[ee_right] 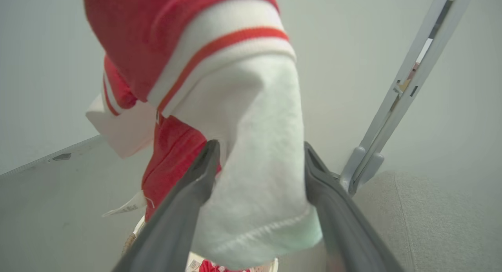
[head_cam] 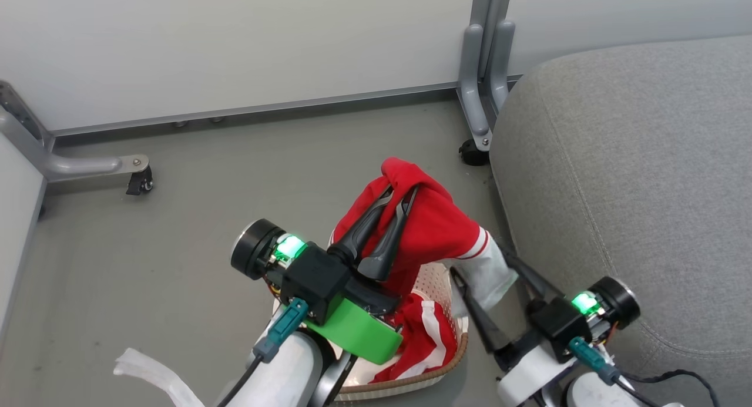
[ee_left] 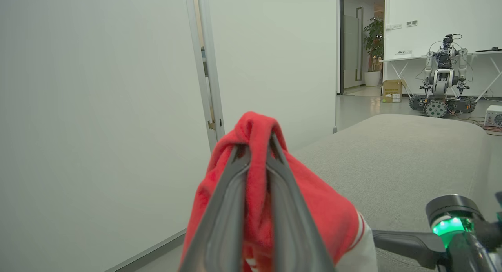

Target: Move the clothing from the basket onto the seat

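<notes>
Our left pincer [head_cam: 402, 191] clenched on one soft red-and-white fabric garment [head_cam: 437, 231], lifted above the cream perforated plastic basket [head_cam: 436, 279]; right pincer [head_cam: 482, 265] spread around its cuff [ee_right: 259, 166]. Second garment [head_cam: 426, 336] inside. Neither yet on the grey upholstered seat [head_cam: 634, 178].

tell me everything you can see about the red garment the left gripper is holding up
The red garment is soft, fleecy-looking fabric, bunched and draped. The left gripper is shut on a fold at its top, so it hangs tent-like above the basket, beside the seat. One sleeve ends in red-and-white striped trim and a white cuff, which dangles between the open fingers of the right gripper. Whether its lower edge is clear of the basket is hidden.
</notes>
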Available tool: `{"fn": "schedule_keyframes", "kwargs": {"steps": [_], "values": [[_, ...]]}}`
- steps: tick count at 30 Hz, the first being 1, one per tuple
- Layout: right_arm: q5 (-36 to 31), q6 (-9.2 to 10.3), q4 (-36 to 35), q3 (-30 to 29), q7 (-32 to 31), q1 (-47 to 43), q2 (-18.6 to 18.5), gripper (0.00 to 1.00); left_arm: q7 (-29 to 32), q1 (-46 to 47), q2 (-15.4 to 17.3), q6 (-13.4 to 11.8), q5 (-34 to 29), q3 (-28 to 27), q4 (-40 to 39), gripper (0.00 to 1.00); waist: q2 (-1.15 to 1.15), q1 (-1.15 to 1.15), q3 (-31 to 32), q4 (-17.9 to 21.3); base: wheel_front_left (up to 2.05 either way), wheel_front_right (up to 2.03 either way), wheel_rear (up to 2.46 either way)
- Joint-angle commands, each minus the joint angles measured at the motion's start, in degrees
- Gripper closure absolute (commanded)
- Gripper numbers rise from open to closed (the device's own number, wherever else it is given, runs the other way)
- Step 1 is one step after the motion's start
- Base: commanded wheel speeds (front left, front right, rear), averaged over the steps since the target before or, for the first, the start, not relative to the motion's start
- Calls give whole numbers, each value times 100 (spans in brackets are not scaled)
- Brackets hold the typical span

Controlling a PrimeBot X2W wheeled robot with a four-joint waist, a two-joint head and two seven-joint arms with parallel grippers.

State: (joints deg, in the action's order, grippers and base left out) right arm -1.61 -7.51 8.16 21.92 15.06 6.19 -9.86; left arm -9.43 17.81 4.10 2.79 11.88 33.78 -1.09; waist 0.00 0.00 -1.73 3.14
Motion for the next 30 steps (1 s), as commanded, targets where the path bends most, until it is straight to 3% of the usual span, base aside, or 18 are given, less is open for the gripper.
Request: {"fn": "schedule_keyframes", "kwargs": {"steps": [1, 2, 22, 23, 25, 30], "values": [[62, 5, 47, 104, 18, 87, -41, 72, 3, 76, 28, 21, -13, 11, -30, 100, 0, 0, -2, -6, 0, 0, 0], [104, 5, 44, 148, 18, 111, -58, 100, 12, 74, 37, 21, 1, 9, -29, 100, 0, 0, -7, -7, 0, 0, 0], [508, 5, -52, 192, 18, 147, -19, 100, -180, 157, 60, -215, 83, -104, 334, 100, 0, 0, -123, 12, 0, 0, 0], [523, 5, -57, 189, 18, 143, -13, 100, -179, 151, 54, -228, 114, -112, 354, 72, 0, 0, -123, 18, 0, 0, 0], [571, 5, -75, 187, 18, 133, 3, 100, -185, 164, 58, -240, 106, -93, 380, 0, 0, 0, -125, 27, 0, 0, 0], [752, 5, -203, 146, 18, 88, 74, 100, -192, 184, 58, -317, 108, -106, 439, 0, 0, 0, -121, 40, 0, 0, 0]]}}
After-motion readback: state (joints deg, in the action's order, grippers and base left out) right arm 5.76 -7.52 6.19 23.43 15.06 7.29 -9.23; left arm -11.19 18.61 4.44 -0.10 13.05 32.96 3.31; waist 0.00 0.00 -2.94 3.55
